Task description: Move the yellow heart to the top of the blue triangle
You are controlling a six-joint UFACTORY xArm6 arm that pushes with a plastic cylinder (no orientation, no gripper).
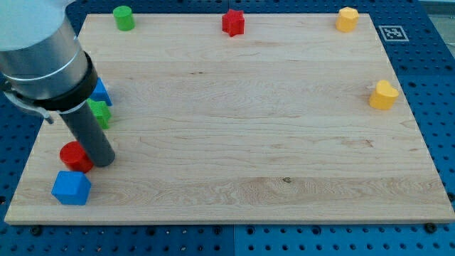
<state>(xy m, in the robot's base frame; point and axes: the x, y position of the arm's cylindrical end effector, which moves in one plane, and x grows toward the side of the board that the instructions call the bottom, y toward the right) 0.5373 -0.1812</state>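
- My tip (104,161) rests low at the view's left, just beside the red block (75,156) and seemingly touching its right flank; the yellow heart (382,95) sits far off at the view's right edge, so the coming move, as I judge it, turns on a long crossing rightward and slightly upward over the board (234,128)
- The rod carries nothing and has no jaws to open or close; it is a bare pusher, pressing on no task block at this moment
- The blue triangle (102,91) lies at the view's left, mostly hidden behind the arm's grey housing; only a sliver of blue shows, so I cannot confirm its shape or how it points
- A green block (100,113) sits just below that blue sliver, partly masked by the rod; a blue cube-like block (71,188) lies near the lower left corner, just below the red one
- Along the view's top stand a green cylinder (124,18), a red star-like block (233,23) and a second yellow block (347,19)
- The board's middle holds nothing between heart and triangle; my guess is that the heart needs pushing from its right side, leftward, finishing above the triangle without nudging the green block
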